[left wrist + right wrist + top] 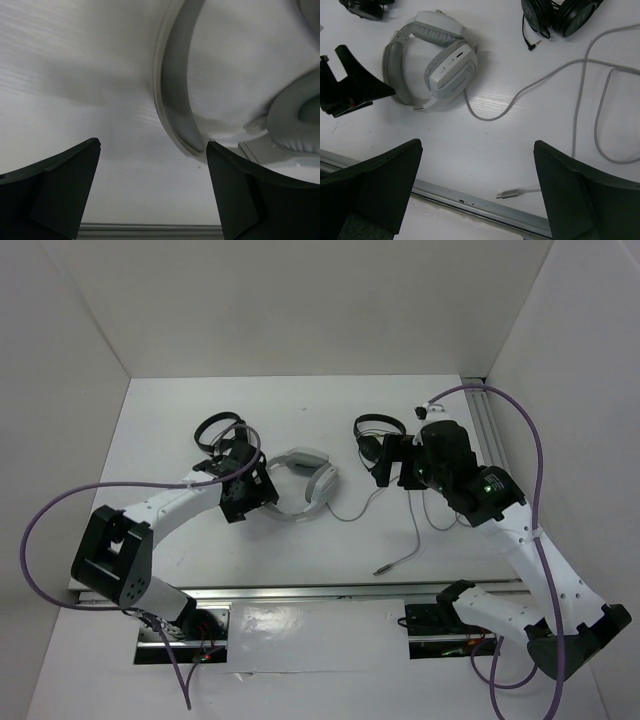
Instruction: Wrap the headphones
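Observation:
The light grey headphones (303,485) lie flat mid-table, headband to the left and earcups folded to the right. Their thin grey cable (415,530) runs right, loops, and ends in a metal plug (385,567) near the front rail. My left gripper (258,490) is open and low at the headband's left side. In the left wrist view the headband (172,100) curves just past my right finger (235,185), and nothing is between the jaws of the gripper (152,190). My right gripper (392,465) is open and empty, raised above the table; its view shows the headphones (437,65), cable (530,87) and plug (510,194).
One pair of black headphones (220,430) lies behind the left gripper, another pair (375,428) lies by the right gripper, with a short black lead and jack (534,45). A metal rail (300,592) runs along the table's front edge. White walls close in the sides and back.

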